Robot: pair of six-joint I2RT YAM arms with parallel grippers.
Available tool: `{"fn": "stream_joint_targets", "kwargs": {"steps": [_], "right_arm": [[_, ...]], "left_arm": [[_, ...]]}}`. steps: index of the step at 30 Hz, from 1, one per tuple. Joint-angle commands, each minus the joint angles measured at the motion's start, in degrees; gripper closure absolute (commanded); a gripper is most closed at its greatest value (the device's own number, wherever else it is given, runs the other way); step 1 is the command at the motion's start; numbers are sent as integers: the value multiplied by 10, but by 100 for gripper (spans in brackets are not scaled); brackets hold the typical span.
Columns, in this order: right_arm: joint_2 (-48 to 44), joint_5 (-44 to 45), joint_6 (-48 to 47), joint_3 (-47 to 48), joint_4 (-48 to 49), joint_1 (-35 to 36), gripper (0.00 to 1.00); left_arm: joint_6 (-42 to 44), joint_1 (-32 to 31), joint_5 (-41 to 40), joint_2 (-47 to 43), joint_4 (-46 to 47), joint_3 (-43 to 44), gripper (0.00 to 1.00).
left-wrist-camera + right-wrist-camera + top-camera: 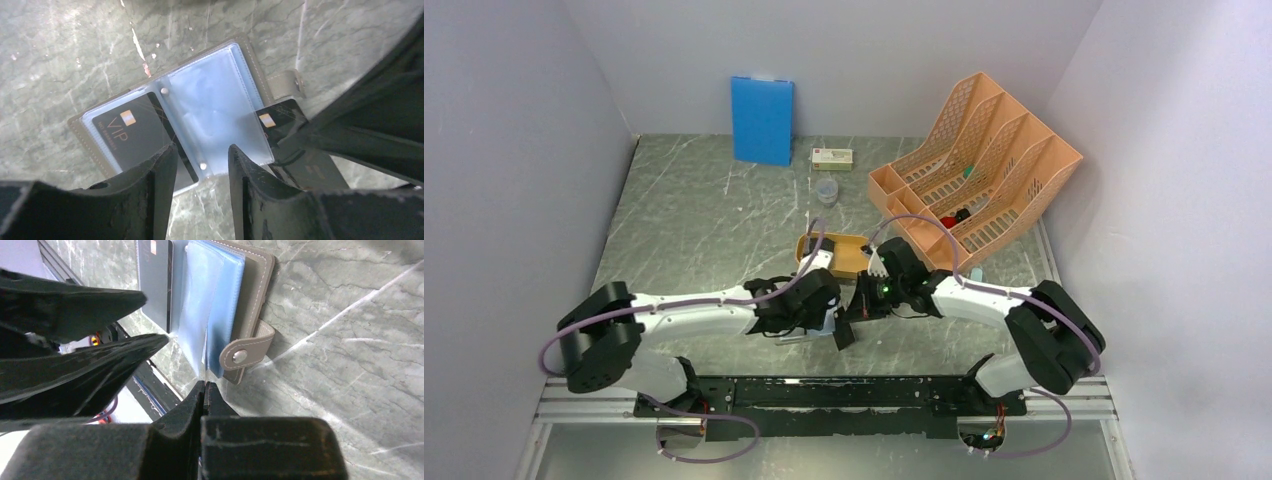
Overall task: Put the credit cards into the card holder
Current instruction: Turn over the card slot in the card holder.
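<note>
We count two claws, both low over the table and tip to tip. The left claw [202, 152] stands partly open, with a clear gap between its two dark fingers and nothing in it. The right claw [205, 386] has its fingers pressed together. In the left wrist view they appear to pinch the end of one card.

There is one small grey folding card holder [215, 100], lying open and flat directly beneath and just ahead of the left claw's tips. Its pale blue clear pockets face up. Its snap strap [240, 356] sticks out on the side nearest the right claw.

We see two thin black credit cards. The VIP card [132, 132] sits inside the pocket to the left of the left claw's gap. The second card [280, 120] lies at the holder's edge to the right of that claw, with one corner reaching the clear pocket.

Just beyond both claws sits one mustard-yellow oval tray [849, 255]. Farther beyond are one clear plastic cup [826, 190] and one small white-and-green box [832, 157]. One tall blue rectangular board [762, 120] leans on the back wall. One peach mesh file rack [984, 150] lies tilted, well beyond the right claw.

The surface is a grey-green marbled table [704, 220] with pale veins, enclosed by plain pale walls [874, 60] on three sides.
</note>
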Motion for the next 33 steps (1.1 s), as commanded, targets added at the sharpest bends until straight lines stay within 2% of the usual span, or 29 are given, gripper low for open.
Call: {"fn": "stream_joint_targets", "kwargs": {"steps": [1, 10, 17, 24, 28, 31, 33], "right_arm": [[16, -11, 7, 18, 31, 10, 100], [48, -6, 12, 60, 39, 42, 100], [115, 2, 16, 109, 45, 66, 100], [169, 4, 20, 146, 45, 79, 100], [144, 10, 17, 140, 36, 80, 100], [105, 26, 14, 129, 18, 77, 100], [76, 41, 17, 117, 16, 69, 100]], "left_arm": [[-14, -3, 6, -53, -37, 13, 52], [-55, -4, -50, -132, -75, -27, 51], [-75, -3, -58, -194, -33, -70, 52], [-82, 2, -56, -179, 0, -85, 53], [-93, 17, -64, -138, 1, -84, 60], [-108, 37, -60, -125, -6, -90, 71], [-119, 50, -61, -134, -11, -99, 75]]}}
